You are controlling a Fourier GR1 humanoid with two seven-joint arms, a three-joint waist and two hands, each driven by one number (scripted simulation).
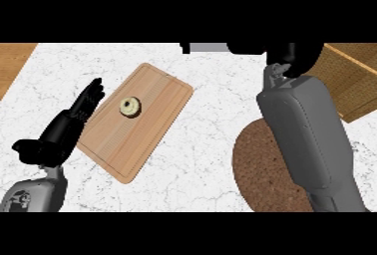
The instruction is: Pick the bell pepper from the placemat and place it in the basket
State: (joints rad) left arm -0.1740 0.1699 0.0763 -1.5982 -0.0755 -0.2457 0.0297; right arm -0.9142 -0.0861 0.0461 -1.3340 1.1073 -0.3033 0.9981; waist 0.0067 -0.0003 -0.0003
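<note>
**Meanwhile, right arm stretched to the basket, left hand resting open**

Seen from the head view, the right hand (pixel 285 59) sat at the far end of its grey forearm, dark and bunched at the upper edge of the scene, right beside the near corner of the wicker basket (pixel 352 79). Whether its fingers were curled around anything could not be told, since the wrist and forearm hid most of it. The bell pepper itself did not show; it may have been hidden in that hand, but this could not be confirmed. Beneath the right forearm, nearer the robot than the hand, lay the round brown placemat (pixel 258 164), partly covered by the arm.

The left hand (pixel 77 112) stood open near the left side of the white marble desk (pixel 206 149), its fingers straight and pointing away from the robot, holding nothing. Just to the right of those fingers lay a wooden cutting board (pixel 136 129), tilted diagonally, its left edge close beside the hand. On the board, a little right of the fingertips, rested a small round doughnut (pixel 129 106).
</note>
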